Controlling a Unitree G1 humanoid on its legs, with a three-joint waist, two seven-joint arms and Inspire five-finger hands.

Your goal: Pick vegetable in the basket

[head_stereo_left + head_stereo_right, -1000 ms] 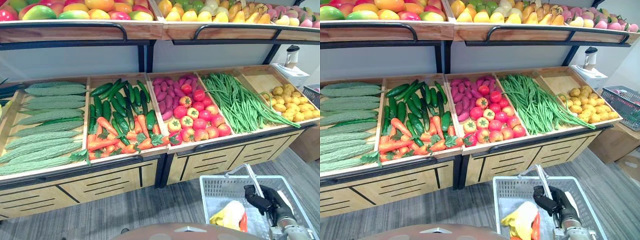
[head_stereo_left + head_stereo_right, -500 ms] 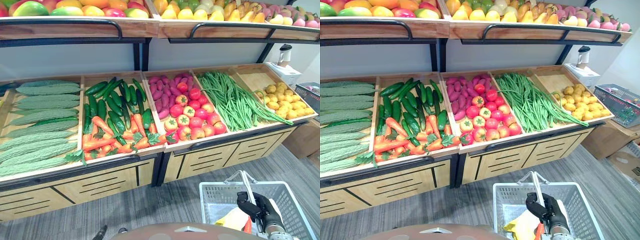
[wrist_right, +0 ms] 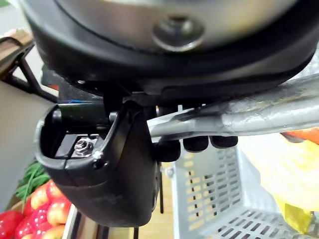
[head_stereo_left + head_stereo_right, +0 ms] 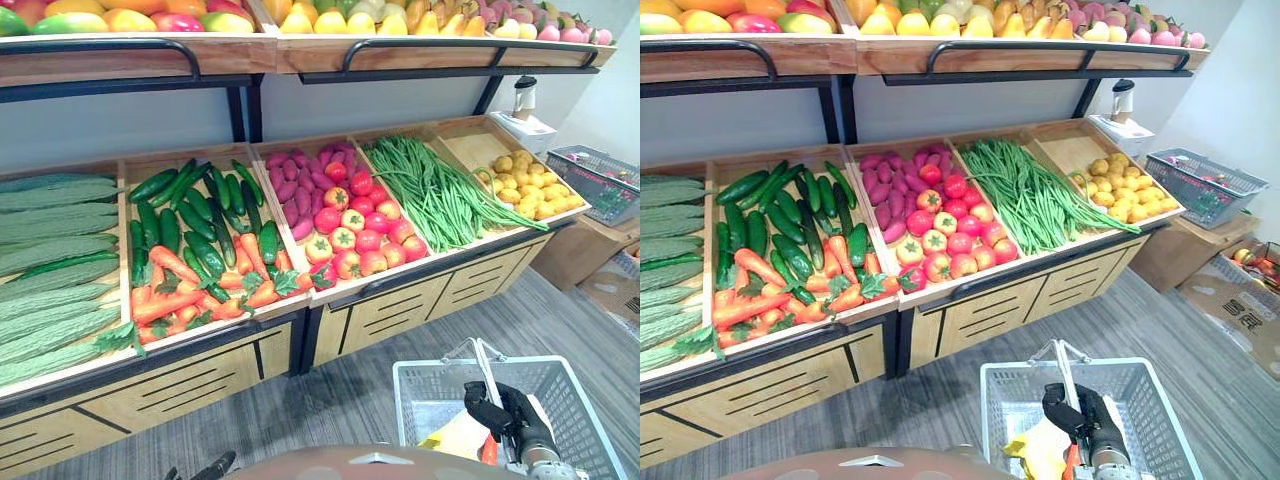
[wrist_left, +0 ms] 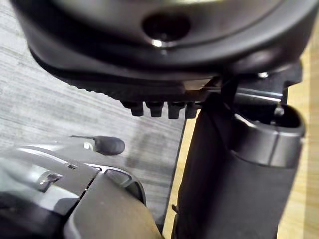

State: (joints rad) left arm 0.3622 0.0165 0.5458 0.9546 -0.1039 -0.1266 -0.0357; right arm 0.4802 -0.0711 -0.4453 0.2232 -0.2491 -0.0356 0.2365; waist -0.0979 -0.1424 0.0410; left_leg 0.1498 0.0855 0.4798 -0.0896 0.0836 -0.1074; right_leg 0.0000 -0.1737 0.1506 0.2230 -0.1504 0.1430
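Backdrop: wooden produce stand (image 4: 190, 372).
Below stand: grey perforated plastic basket (image 4: 1002, 420).
My right hand (image 4: 1090, 420): curled round its grey metal handle (image 3: 249, 117).

Basket (image 4: 420, 395) before the stand's lower shelf (image 4: 460, 148): cucumbers (image 4: 200, 205) behind carrots (image 4: 175, 285), tomatoes (image 4: 350, 230) right of them (green beans (image 4: 430, 190) further right)
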